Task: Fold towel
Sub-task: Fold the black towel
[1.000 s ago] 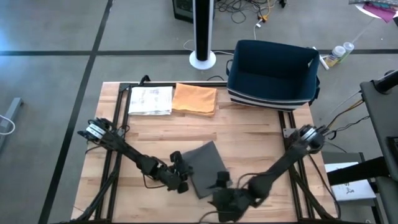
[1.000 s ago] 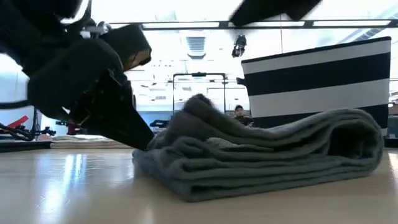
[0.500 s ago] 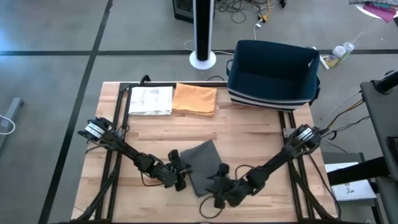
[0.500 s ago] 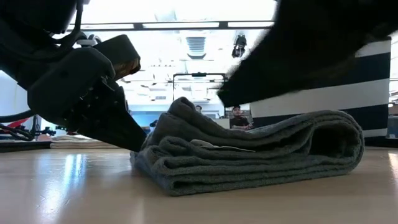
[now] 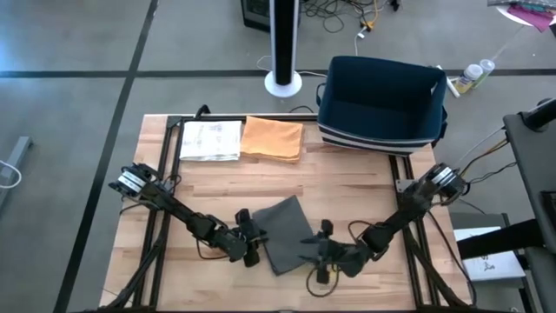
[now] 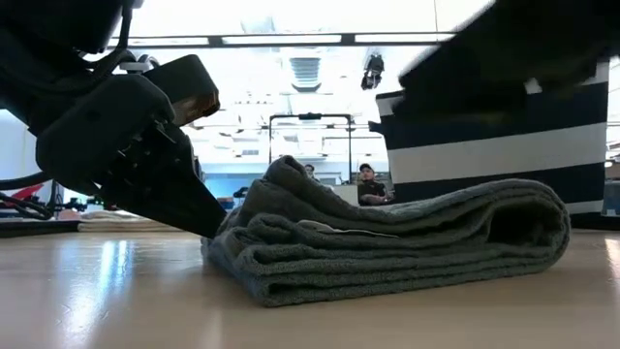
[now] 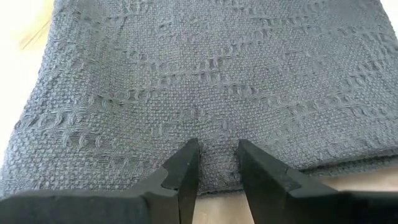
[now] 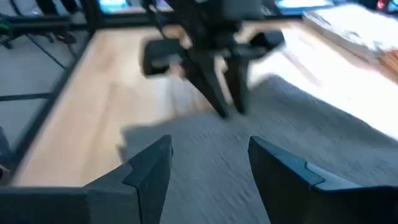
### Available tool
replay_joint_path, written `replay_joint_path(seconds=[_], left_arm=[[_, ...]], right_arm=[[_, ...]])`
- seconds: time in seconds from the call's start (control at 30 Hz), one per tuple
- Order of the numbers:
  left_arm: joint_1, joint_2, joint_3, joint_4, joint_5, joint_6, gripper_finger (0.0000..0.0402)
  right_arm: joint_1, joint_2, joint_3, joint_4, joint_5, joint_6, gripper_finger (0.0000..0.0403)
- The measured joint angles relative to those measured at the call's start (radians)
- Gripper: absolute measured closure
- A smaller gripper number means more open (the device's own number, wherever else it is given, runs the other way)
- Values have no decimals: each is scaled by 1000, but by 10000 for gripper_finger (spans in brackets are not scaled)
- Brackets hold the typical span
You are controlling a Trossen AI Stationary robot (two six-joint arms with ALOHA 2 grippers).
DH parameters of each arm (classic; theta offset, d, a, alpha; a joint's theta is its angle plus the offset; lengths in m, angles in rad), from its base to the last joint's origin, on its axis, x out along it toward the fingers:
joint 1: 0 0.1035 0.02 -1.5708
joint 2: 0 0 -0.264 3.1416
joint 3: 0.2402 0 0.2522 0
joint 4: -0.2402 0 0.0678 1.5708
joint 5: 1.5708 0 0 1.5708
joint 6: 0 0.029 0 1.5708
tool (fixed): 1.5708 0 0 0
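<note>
One folded towel (image 5: 285, 233) (grey waffle-weave).

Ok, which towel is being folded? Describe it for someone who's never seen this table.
On the wooden table, look at the near edge, far from the navy striped bin. The grey towel lies folded between the two arms, unlike the orange cloth and white one at the back.

Overhead looks down at a slant, the low camera sits level at tabletop, and both wrist cameras, one seemingly blurred, share the grey towel (image 5: 285, 233) close up.
</note>
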Motion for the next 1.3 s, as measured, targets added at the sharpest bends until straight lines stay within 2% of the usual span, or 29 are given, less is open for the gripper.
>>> replay_joint_path(seconds=[0.13, 0.27, 0.43, 0.57, 0.73, 0.87, 1.03, 1.17, 1.3], left_arm=[[1, 1, 0, 0, 4, 0, 287], [1, 1, 0, 1, 10, 1, 287], [0, 1, 0, 1, 19, 1, 296], [0, 1, -1, 2, 27, 0, 301], [1, 1, -2, 8, 33, 4, 296], [3, 1, -2, 9, 34, 4, 287], [3, 1, -2, 10, 34, 4, 283], [1, 1, -2, 10, 32, 4, 289], [1, 1, -2, 10, 29, 5, 294]], right_arm=[[-2, 56, -55, -23, -44, 128, 202], [0, 63, -70, -120, -64, 206, 203], [1, -23, -58, -178, -64, 106, 204], [-5, -77, -57, -163, -6, 49, 204], [-70, -64, -57, -144, 87, 50, 204], [-151, 22, -59, -130, 66, 129, 203], [-196, 129, -54, -61, -9, 149, 203], [-198, 100, -43, -79, -26, 73, 203], [-209, 13, -13, -68, 44, -76, 203]])
